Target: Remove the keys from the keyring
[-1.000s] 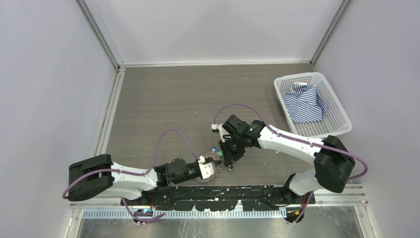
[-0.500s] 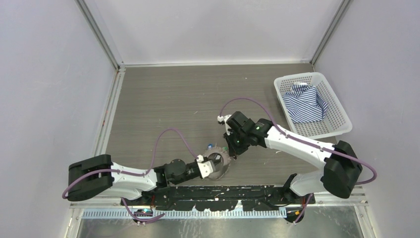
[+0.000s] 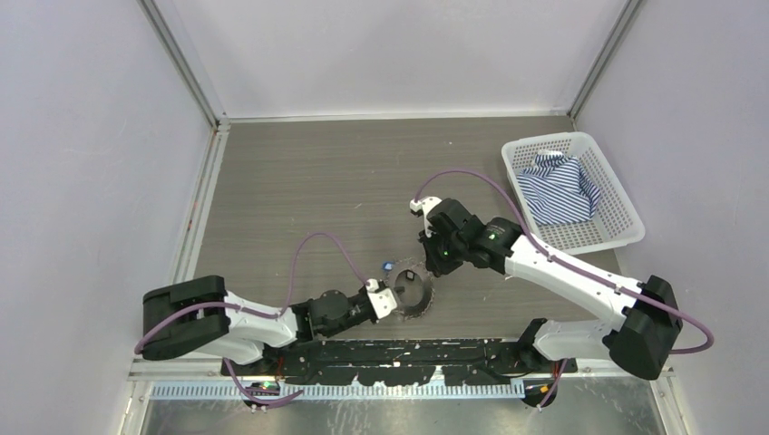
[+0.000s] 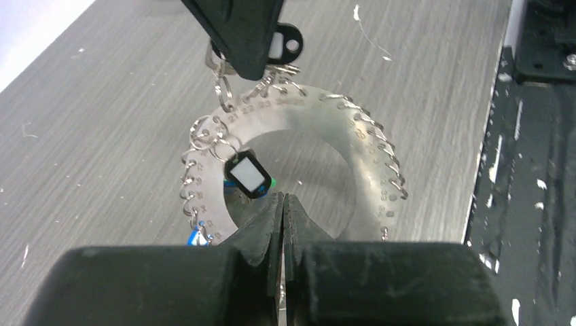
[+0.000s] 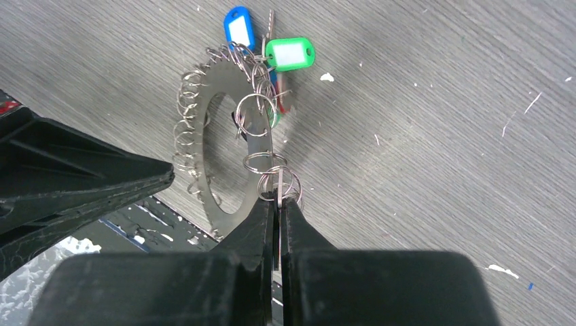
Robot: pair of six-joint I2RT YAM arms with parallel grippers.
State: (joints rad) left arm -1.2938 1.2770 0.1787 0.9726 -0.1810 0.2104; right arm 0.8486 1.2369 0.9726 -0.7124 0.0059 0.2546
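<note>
Left gripper [image 4: 282, 204] pinched shut but empty, lower centre — clear of keyring; right gripper [image 5: 275, 204] (top of left-wrist frame) clamps keyring rim [image 4: 277, 47] — holds it up.

The left arm [image 3: 249, 328] and right arm [image 3: 562, 272] are built from smooth white shell links between bulky matte black joints. A thin purple cable [image 3: 319, 235] loops along each. The left hand [image 4: 282, 198] and right hand [image 5: 275, 202] have black, grainy, wedge-shaped fingers.
</note>
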